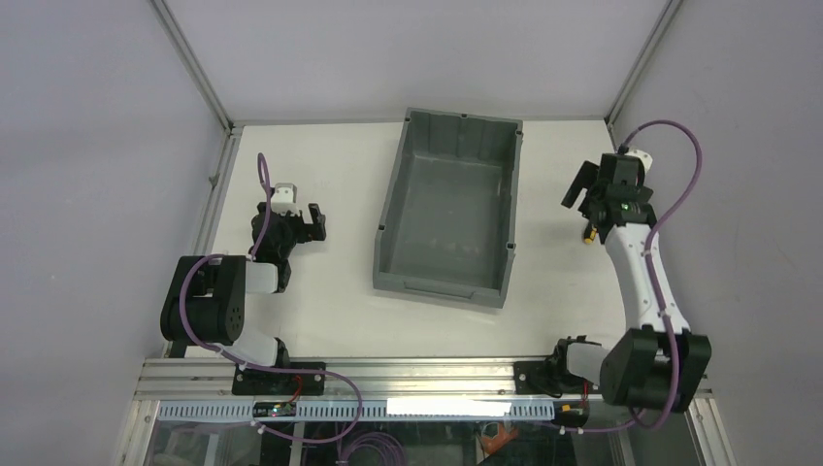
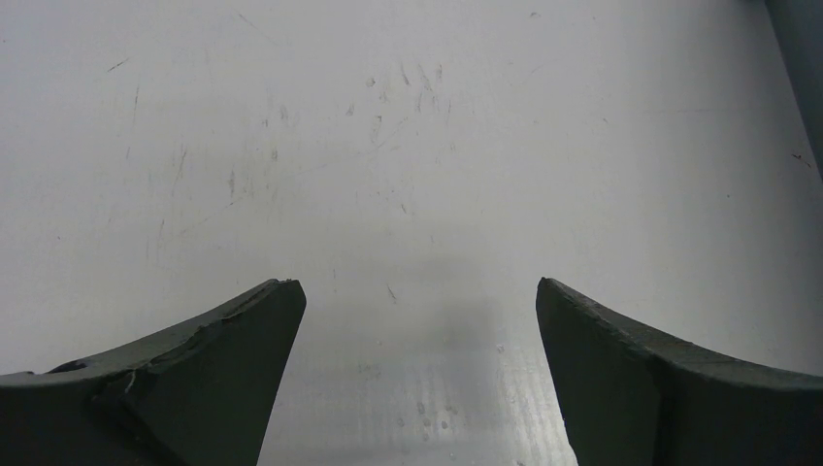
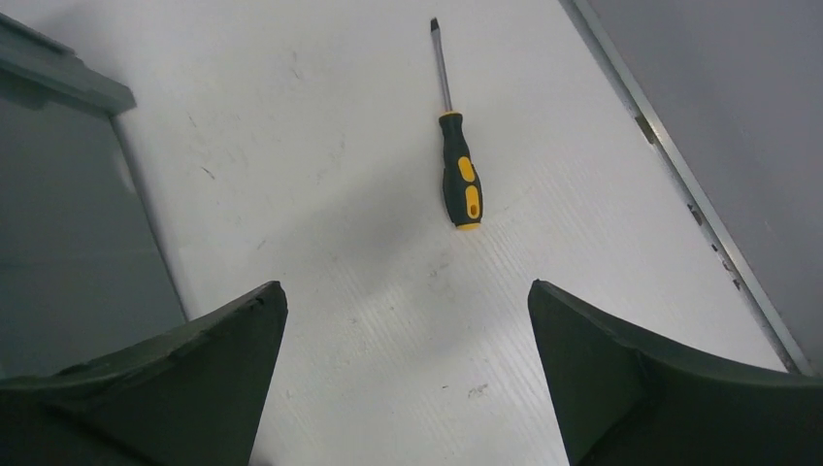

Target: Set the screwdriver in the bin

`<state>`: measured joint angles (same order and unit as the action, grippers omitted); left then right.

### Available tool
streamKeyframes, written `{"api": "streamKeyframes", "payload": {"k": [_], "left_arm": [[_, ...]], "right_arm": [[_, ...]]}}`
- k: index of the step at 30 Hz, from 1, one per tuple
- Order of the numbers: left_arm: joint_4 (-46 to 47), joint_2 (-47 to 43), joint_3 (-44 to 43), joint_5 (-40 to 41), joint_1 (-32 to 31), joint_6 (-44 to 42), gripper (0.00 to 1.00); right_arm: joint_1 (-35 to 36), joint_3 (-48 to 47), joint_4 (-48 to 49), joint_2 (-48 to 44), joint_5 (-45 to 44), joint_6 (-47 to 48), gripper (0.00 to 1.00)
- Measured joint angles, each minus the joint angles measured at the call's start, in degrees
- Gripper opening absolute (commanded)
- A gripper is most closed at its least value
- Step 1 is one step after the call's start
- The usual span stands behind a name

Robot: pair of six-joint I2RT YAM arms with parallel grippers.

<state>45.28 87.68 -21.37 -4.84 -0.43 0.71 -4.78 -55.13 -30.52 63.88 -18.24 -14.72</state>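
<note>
The screwdriver (image 3: 460, 175), with its yellow and black handle and thin shaft, lies on the white table right of the bin, shaft pointing away from me in the right wrist view. In the top view only a yellow bit of it (image 1: 589, 234) shows under the right arm. The grey bin (image 1: 451, 209) stands empty at the table's middle; its wall (image 3: 58, 204) fills the left of the right wrist view. My right gripper (image 3: 408, 291) is open and empty, above the table short of the handle (image 1: 582, 197). My left gripper (image 1: 312, 223) is open and empty left of the bin (image 2: 417, 286).
The table's metal edge rail (image 3: 679, 165) and the grey side wall run close to the right of the screwdriver. A corner of the bin (image 2: 804, 68) shows at the far right of the left wrist view. Purple cables loop from both arms.
</note>
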Motion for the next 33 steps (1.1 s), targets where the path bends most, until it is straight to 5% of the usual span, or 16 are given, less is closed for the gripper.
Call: {"api": "streamKeyframes", "payload": {"k": [9, 23, 25, 30, 33], "left_arm": [[0.02, 0.00, 0.00, 0.00, 0.00, 0.00, 1.00], [0.02, 0.00, 0.00, 0.00, 0.00, 0.00, 1.00], [0.02, 0.00, 0.00, 0.00, 0.00, 0.00, 1.00], [0.04, 0.00, 0.00, 0.00, 0.00, 0.00, 1.00], [0.02, 0.00, 0.00, 0.00, 0.00, 0.00, 1.00]], "right_arm": [[-7.08, -9.49, -10.88, 21.09, 8.17, 5.51, 0.99], [-11.74, -14.75, -8.31, 41.46, 14.64, 9.99, 0.83], [-11.96, -15.17, -8.00, 42.42, 15.23, 10.14, 0.72], [-12.02, -15.28, -5.09, 42.71, 15.32, 10.99, 0.13], [-12.17, -15.28, -4.55, 42.69, 15.17, 10.99, 0.03]]}}
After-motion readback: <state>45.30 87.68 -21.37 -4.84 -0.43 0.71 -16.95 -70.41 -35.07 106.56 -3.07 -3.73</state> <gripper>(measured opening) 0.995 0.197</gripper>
